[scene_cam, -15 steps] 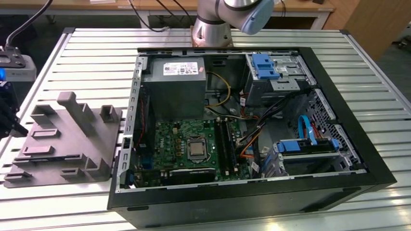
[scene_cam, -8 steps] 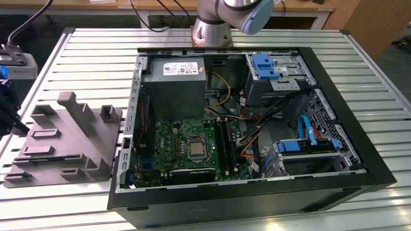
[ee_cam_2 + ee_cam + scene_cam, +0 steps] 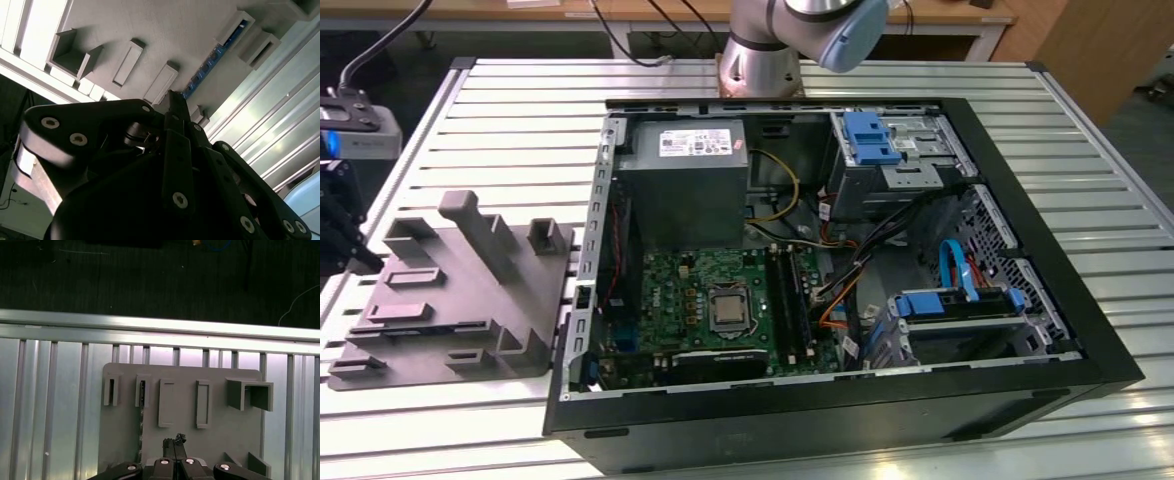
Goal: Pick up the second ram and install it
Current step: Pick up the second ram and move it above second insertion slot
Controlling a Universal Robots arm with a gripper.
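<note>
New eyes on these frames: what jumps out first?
The open black computer case dominates the exterior view, green motherboard exposed inside. At the exterior view's left lies a grey slotted fixture; in the second wrist view the gripper hangs over it, near the second ram, a blue strip in one slot.

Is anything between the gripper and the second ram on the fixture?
Nothing visible. In the second wrist view the gripper hangs over the grey fixture, with open space to the second ram standing in its slots.
</note>
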